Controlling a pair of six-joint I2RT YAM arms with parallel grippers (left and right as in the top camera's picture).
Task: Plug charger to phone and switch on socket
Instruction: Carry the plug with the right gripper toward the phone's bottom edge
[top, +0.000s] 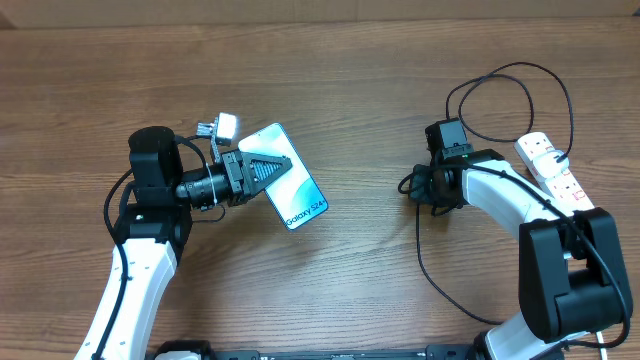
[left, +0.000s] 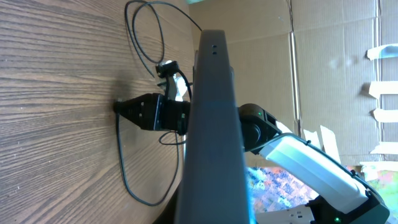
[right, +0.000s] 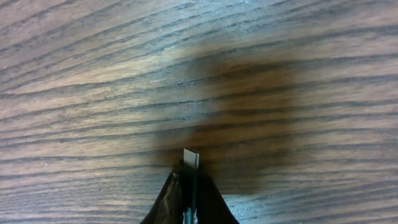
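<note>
Left of the worktop's middle: slim rectangular phone, black-edged, blue-white screen up, clamped at the end nearest the left edge by the left gripper, fingers closed on it. From the left wrist, edge-on only, a dark slab.

Right of centre: right gripper pinched shut on the small silver connector tip of the long thin black charger cable. Tip plain only in the right wrist view, poking out between the black fingers over the brown wood-grain worktop; not made out overhead. Cable looping toward far and near edges.

At the right edge, well apart from the phone: white elongated plastic power strip, red switches.
</note>
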